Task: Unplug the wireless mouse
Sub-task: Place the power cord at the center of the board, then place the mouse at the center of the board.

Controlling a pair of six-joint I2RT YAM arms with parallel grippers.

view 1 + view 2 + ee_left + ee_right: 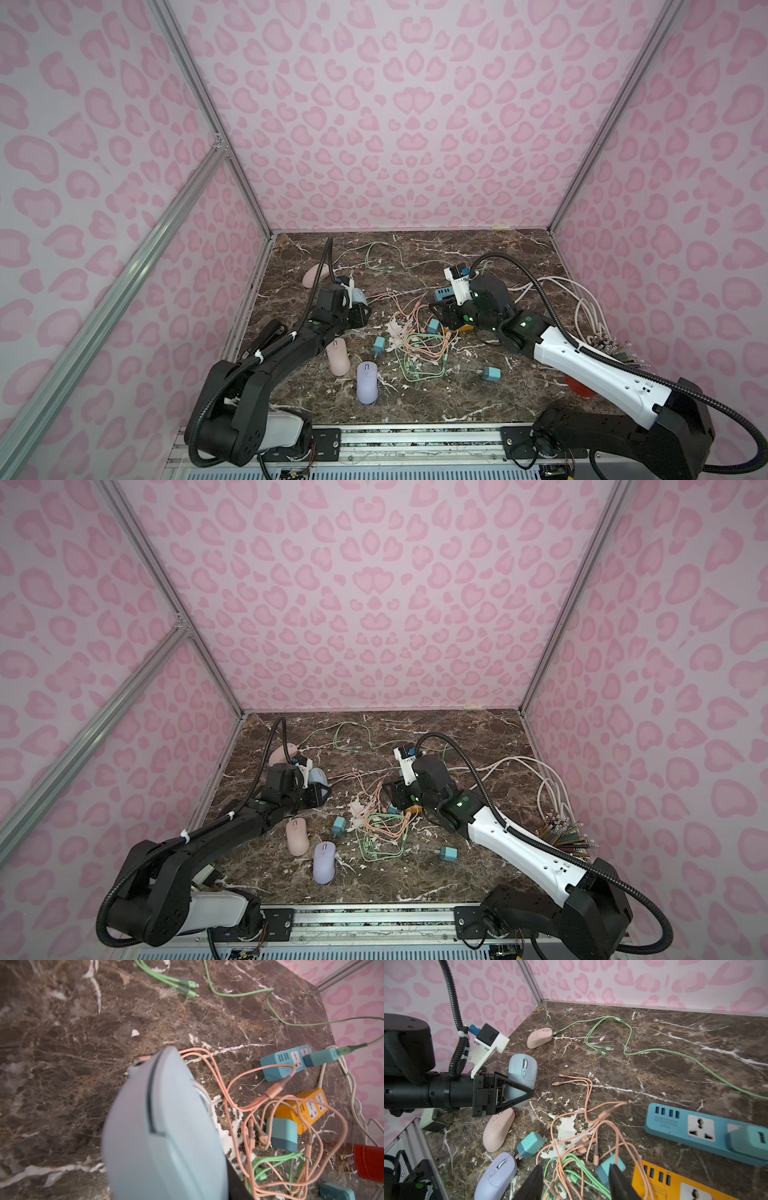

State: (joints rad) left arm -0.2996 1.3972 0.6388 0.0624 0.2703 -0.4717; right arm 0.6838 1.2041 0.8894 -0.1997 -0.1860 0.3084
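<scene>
The left gripper (525, 1091) is clamping the light blue mouse (522, 1068) across its sides, towards the left of the marble tabletop (654, 1059); whether the mouse is resting on the marble or hanging just above it is not showing clearly. The right gripper (575, 1167) is hovering with its jaws apart over the cable tangle beside the orange power strip (664, 1186), gripping nothing. In the right wrist view, two plug ends (560, 1075) of the peach multi-head cable (588, 1093) are lying on the marble just beside the mouse and apart from it, so this mouse is looking unplugged. In the left wrist view one of them is peeking past the mouse's front edge, so I am judging this with caution.

The step in hand is looking like setting the mouse down. The left arm should be lowering it flat onto bare marble, clear of the plug ends and of the pink mouse (499, 1130) nearby, and opening only once the weight is resting. The right gripper should be rising straight up, so that its fingers are not hooking a loop. If a plug proves seated after all, it should be pinching the connector body, not the cord, and pulling in line with the port while the left arm is bracing.
</scene>
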